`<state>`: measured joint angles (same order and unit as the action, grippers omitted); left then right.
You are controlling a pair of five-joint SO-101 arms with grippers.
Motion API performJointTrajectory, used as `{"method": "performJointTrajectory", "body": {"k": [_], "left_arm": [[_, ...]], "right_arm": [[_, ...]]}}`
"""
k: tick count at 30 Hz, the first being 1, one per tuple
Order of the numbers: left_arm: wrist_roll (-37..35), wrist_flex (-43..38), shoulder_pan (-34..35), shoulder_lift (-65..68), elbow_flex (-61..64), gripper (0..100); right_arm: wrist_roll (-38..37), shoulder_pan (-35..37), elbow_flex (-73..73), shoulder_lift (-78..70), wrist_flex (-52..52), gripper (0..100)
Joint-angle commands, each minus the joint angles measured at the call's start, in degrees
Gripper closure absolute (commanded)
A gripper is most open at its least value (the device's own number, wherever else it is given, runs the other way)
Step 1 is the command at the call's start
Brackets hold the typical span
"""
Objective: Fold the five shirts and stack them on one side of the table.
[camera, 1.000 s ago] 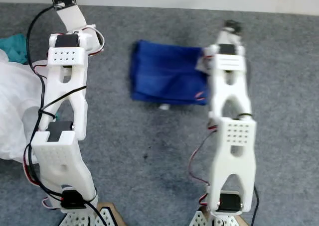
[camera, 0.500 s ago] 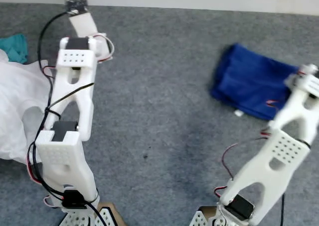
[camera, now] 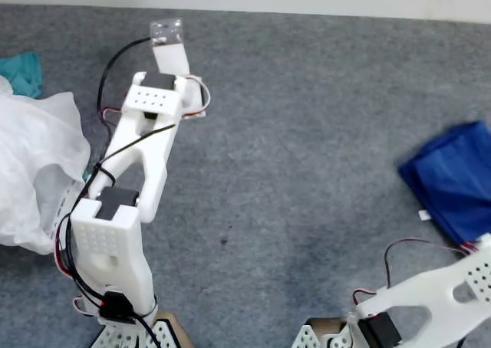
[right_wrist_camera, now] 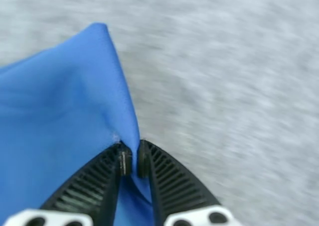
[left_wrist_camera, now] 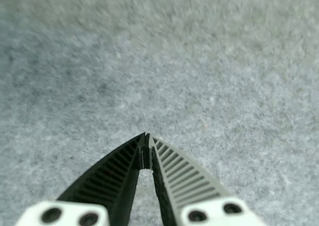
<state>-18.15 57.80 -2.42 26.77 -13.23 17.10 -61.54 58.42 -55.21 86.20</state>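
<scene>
Nearest me, at the right edge of the grey felt table (camera: 291,179), the right arm (camera: 441,290) lay low and angled away to the right. Just beyond it the folded blue shirt (camera: 454,181) rested on the felt at the far right side. The right gripper (right_wrist_camera: 130,162) was pinched tight on a fold of that blue shirt (right_wrist_camera: 60,111). Over on the left, the left arm (camera: 130,202) stretched toward the far side. The left gripper (left_wrist_camera: 146,154) had its fingers pressed together on nothing, above bare felt. A rumpled white garment (camera: 31,164) was heaped at the left edge, with a teal shirt (camera: 21,68) farther back.
</scene>
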Motion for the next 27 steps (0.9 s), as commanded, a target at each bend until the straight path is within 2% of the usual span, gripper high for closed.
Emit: {"method": "performJointTrajectory", "body": {"k": [1,7,17,24,27], "left_arm": [[-0.4,0.3,-0.9,-4.2,-0.4,99],[-0.4,0.3,-1.5,-4.2,-0.1,99],[-0.2,-0.1,-1.6,-3.7,0.0,99],[-0.2,0.1,-1.6,-3.7,0.0,99],[-0.2,0.1,-1.6,-3.7,0.0,99]], "right_arm": [[-3.9,-3.5,2.9,3.0,4.0,99.2],[-7.5,-7.9,2.9,3.0,9.0,99.2],[-16.3,-17.7,2.8,2.9,10.2,99.2],[-27.0,-14.5,2.2,2.5,10.3,98.8],[-27.3,-11.8,2.8,2.6,11.5,96.3]]}}
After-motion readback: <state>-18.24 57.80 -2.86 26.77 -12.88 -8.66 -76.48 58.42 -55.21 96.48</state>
